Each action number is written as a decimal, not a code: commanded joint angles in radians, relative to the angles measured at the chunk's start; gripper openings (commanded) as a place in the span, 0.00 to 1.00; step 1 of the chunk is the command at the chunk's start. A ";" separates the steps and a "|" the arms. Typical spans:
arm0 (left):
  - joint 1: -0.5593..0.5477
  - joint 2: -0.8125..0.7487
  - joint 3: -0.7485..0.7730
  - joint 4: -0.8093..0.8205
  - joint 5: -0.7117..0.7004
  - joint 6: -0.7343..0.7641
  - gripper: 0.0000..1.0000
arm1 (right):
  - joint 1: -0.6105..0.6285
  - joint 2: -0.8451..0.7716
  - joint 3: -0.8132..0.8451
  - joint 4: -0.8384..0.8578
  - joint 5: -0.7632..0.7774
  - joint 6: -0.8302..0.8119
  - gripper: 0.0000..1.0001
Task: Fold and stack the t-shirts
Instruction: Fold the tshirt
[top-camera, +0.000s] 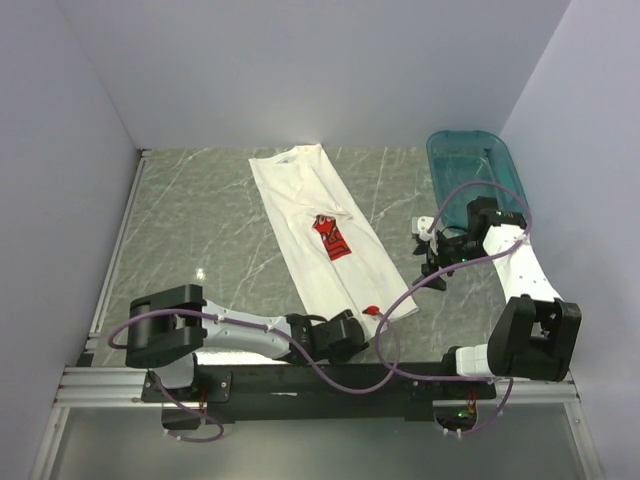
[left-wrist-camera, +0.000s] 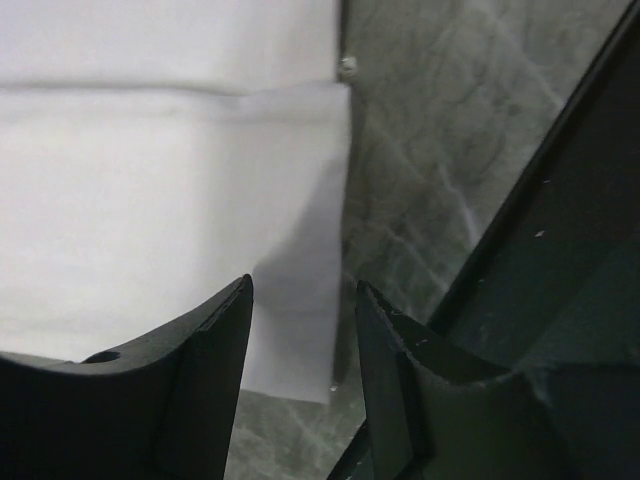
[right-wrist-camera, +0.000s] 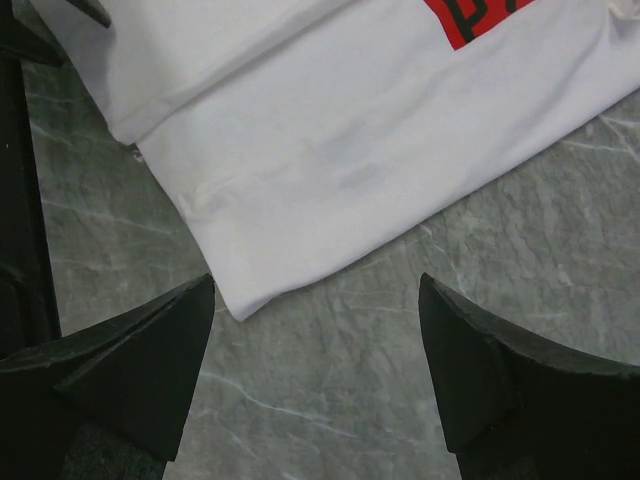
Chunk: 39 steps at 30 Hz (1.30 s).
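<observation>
A white t-shirt (top-camera: 322, 225) lies on the table, folded lengthwise into a long strip from the back towards the front right, its red print (top-camera: 332, 238) facing up. My left gripper (top-camera: 352, 330) sits low at the strip's near end. In the left wrist view its jaws (left-wrist-camera: 303, 285) stand partly apart with a corner of the white cloth (left-wrist-camera: 150, 200) lying between them, not pinched. My right gripper (top-camera: 432, 270) hovers right of the strip. In the right wrist view it (right-wrist-camera: 316, 280) is wide open over bare table beside the shirt's corner (right-wrist-camera: 330, 130).
A teal basin (top-camera: 475, 170) stands at the back right, behind the right arm. The dark front rail (left-wrist-camera: 560, 200) runs close to the left gripper. White walls close in the table on the left, back and right.
</observation>
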 joint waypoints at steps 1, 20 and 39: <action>-0.036 0.024 0.042 0.045 -0.028 -0.032 0.52 | -0.009 -0.011 -0.003 0.023 -0.020 0.004 0.88; -0.074 0.126 0.010 -0.002 -0.180 -0.075 0.06 | 0.001 -0.209 -0.261 0.140 0.032 -0.197 0.94; -0.078 -0.098 -0.142 0.140 -0.065 -0.073 0.00 | 0.235 -0.213 -0.438 0.276 0.211 -0.345 0.70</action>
